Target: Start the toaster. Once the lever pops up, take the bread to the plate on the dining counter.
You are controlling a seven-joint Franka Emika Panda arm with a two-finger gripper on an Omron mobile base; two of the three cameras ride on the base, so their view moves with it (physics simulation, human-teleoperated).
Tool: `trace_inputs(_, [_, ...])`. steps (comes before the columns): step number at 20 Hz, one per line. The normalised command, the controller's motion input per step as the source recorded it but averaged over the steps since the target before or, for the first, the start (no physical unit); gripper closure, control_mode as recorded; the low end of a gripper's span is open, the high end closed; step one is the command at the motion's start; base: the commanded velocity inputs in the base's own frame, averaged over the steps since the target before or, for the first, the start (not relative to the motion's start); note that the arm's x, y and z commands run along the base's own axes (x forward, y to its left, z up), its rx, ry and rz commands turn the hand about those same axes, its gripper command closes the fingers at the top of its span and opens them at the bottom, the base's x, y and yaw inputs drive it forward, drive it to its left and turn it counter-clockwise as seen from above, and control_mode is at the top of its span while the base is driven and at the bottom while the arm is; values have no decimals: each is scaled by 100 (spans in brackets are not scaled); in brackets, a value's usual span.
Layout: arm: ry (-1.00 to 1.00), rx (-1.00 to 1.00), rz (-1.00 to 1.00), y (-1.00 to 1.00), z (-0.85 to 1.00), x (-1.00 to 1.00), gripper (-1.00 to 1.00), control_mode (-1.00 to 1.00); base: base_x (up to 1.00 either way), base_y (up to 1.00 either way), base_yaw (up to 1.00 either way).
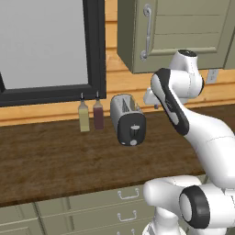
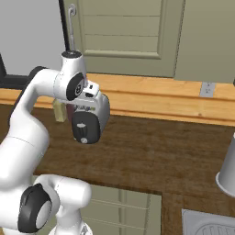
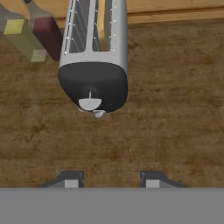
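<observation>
Silver and round, the toaster [image 1: 127,118] stands on the dark wood counter [image 1: 55,160], near the wooden wall behind it. Its black end face points toward me. On that face I see a small round white knob [image 3: 89,103] low down, and a thin pale lever [image 1: 135,127] across the middle. From my hand camera I look down on the toaster [image 3: 94,52] and see its two long slots on top. I cannot tell if the bread is inside.

Just beside the toaster stand two slim bottles, close together. One is yellow [image 1: 83,115] and one is dark red [image 1: 98,114].

My gripper [image 3: 108,180] hangs above the counter, out in front of the toaster's black face, and touches nothing. My two fingertips [image 3: 71,180] are apart, with a gap between them, and nothing sits in that gap.

My white arm [image 1: 183,114] bends up and over the counter. Pale green drawers with handles [image 1: 128,193] sit under the counter. A green cabinet [image 1: 174,32] hangs on the wall above, and a window with a black frame [image 1: 94,46] is beside it. In the right base view a sink corner [image 2: 209,225] shows low down.
</observation>
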Motion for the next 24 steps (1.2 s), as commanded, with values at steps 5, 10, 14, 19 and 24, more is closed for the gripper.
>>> trace_inputs(5, [-14, 0, 0, 5, -44, 0, -100, -100, 0, 0, 0])
trace_inputs(10, [-17, -3, 0, 26, -76, 3, -100, -100, 0, 0, 0])
trace_inputs(14, [-8, -2, 0, 28, -42, 11, -100, -100, 0, 0, 0])
trace_inputs(19, [0, 0, -3, 2, -3, 36, -100, -100, 0, 0, 0])
trace_inputs(24, [0, 0, -5, 2, -16, 55, -100, -100, 0, 0, 0])
